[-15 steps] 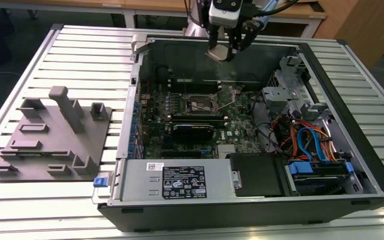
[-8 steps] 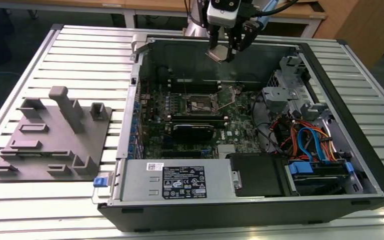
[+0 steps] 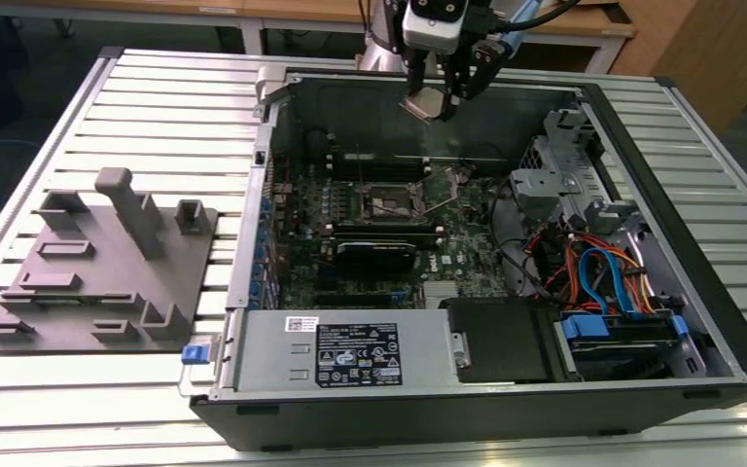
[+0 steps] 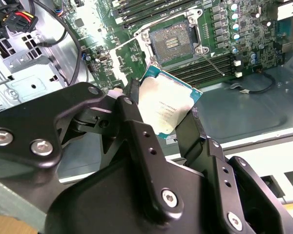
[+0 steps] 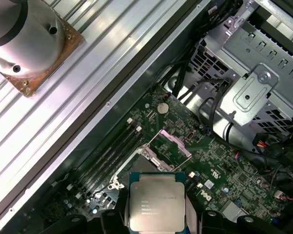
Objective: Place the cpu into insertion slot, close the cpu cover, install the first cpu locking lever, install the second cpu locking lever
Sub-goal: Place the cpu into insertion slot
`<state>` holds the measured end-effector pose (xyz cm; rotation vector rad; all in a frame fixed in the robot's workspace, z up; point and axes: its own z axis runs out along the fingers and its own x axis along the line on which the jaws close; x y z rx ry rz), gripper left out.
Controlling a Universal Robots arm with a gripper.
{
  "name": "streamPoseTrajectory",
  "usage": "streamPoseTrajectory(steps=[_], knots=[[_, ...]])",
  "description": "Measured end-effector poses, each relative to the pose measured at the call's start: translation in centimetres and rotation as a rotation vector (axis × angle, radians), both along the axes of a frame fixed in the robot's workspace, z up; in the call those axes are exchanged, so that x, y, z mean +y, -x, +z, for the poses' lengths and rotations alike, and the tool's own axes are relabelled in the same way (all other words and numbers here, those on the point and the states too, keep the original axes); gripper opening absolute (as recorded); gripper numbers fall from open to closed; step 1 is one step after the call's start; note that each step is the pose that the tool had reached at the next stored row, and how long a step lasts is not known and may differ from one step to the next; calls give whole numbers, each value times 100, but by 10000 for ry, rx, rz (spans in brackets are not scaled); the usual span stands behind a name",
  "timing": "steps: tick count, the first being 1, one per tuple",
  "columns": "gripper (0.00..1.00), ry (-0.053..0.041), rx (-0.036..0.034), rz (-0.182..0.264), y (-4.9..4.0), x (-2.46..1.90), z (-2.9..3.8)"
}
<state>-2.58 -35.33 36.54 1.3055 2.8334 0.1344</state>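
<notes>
My gripper (image 3: 439,101) is shut on the cpu (image 3: 427,105), a small square chip with a dull silver top. It hangs over the inside of the open computer case, well above the motherboard. In both wrist views the black fingers (image 4: 132,105) clamp two opposite edges of the cpu (image 4: 167,107) (image 5: 156,200). The insertion slot (image 3: 393,201) (image 4: 175,41) (image 5: 154,155) lies open on the green board, its dark centre bare. The cpu cover (image 5: 175,143) stands tilted up at one side of the slot. A thin wire locking lever (image 4: 215,63) lies loose beside the slot.
The case's metal walls (image 3: 276,146) ring the board. Long black memory slots (image 3: 376,232) flank the socket. A drive cage (image 3: 562,165) and coloured cables (image 3: 601,277) fill the exterior view's right. A grey fixture block (image 3: 101,263) sits on the slatted table at its left. The arm's base (image 5: 27,39) stands behind the case.
</notes>
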Motion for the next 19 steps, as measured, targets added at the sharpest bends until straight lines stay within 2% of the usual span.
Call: streamPoseTrajectory(steps=[6, 12, 19], knots=[[54, -1, 0, -234, 0, 0, -3], [54, 1, 2, -960, 13, 1, -14], [54, 2, 0, -1090, 36, 1, -21]])
